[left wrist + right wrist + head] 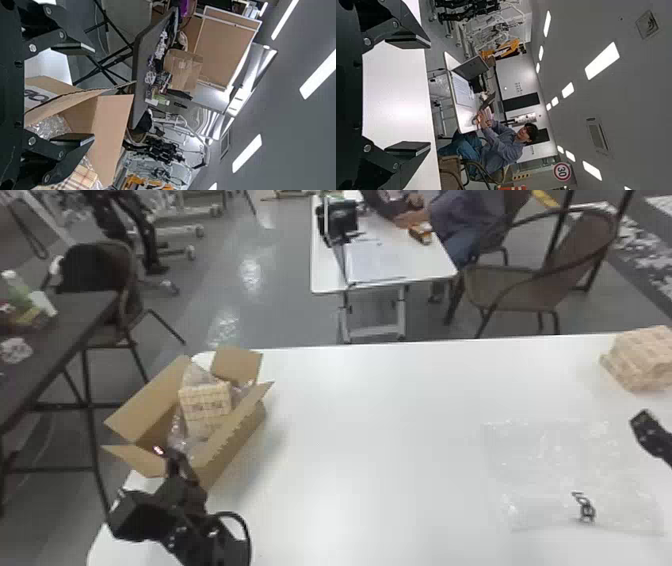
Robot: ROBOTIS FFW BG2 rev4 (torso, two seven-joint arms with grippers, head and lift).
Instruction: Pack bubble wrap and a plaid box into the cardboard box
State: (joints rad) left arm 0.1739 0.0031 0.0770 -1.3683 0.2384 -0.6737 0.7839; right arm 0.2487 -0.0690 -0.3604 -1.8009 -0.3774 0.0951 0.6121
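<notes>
The open cardboard box [235,440] stands at the table's left, holding a plaid box [205,405] with clear bubble wrap [177,430] around it. By the box's near end is my left gripper [169,457]. In the left wrist view the left gripper [94,94] is open with nothing held, beside the cardboard box [113,134] and plaid box [79,178]. A flat sheet of bubble wrap [555,460] lies at the right. Above the table's right side is my right gripper [645,425]; in its wrist view, the right gripper [430,95] is open and holds nothing.
A second plaid package [645,357] sits at the far right corner of the white table [370,430]. The cardboard flaps stick up and outward. Beyond are a dark side table [55,340], a small white table [380,265] and chairs.
</notes>
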